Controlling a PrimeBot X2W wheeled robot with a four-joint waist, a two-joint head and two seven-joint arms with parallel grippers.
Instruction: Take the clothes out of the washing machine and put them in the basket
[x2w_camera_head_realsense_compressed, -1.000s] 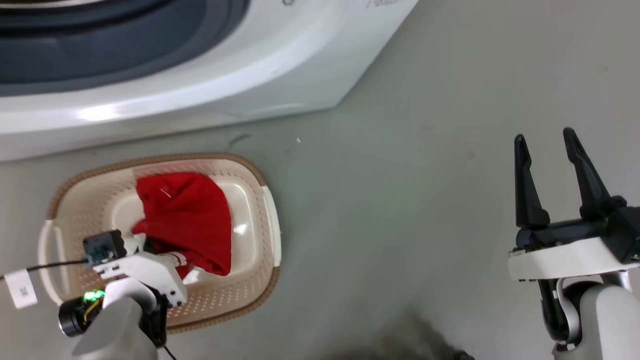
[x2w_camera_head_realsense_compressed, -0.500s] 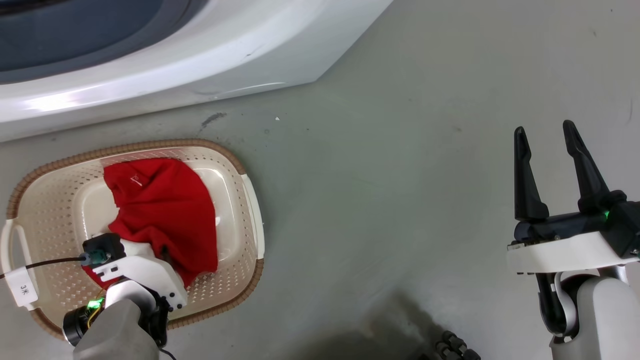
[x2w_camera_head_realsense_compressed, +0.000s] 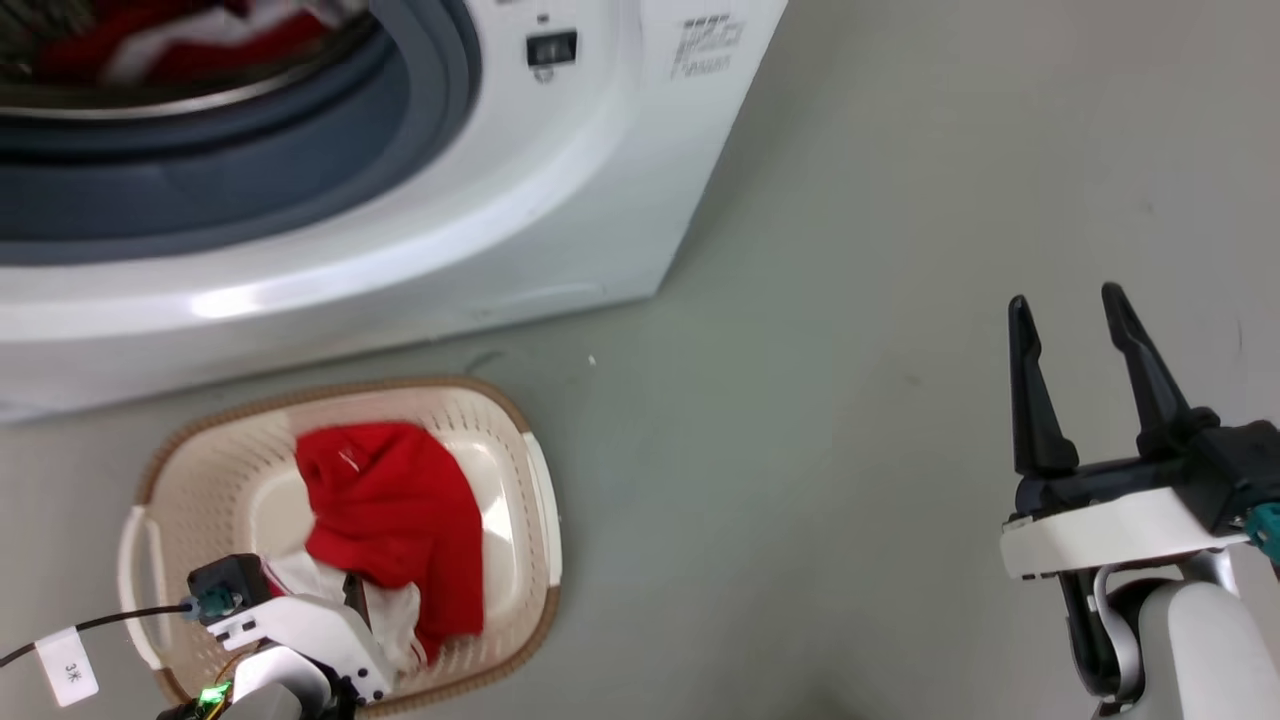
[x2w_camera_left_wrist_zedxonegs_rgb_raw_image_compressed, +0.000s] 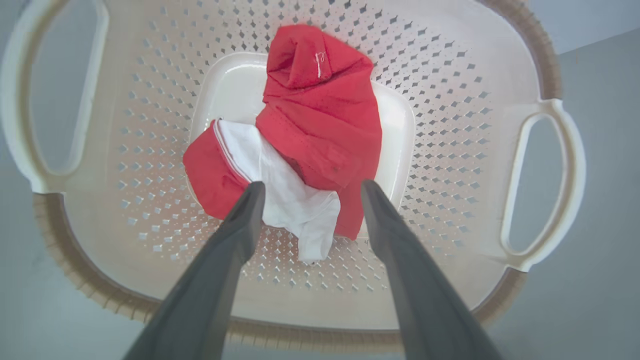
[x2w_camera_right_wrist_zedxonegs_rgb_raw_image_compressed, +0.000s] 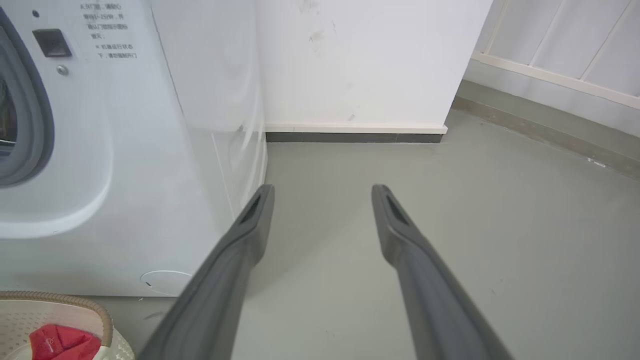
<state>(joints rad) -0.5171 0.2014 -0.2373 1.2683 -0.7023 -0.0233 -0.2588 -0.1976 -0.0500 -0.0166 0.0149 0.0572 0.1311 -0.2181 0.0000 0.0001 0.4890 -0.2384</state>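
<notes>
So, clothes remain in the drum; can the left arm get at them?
Likely yes: nothing blocks the drum clothes in the washing machine, and the left end effector hangs open, empty, above the basket.

Place: you're looking at a laundry corner.
Clues: front-loading washing machine (x2w_camera_head_realsense_compressed: 600, 200) by a white wall (x2w_camera_right_wrist_zedxonegs_rgb_raw_image_compressed: 360, 60), clothes basket (x2w_camera_head_realsense_compressed: 200, 480) on the grey floor (x2w_camera_head_realsense_compressed: 850, 450).

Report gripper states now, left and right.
Left gripper: open, empty, above the red garment in the basket.
Right gripper: open, empty, over the floor.
</notes>
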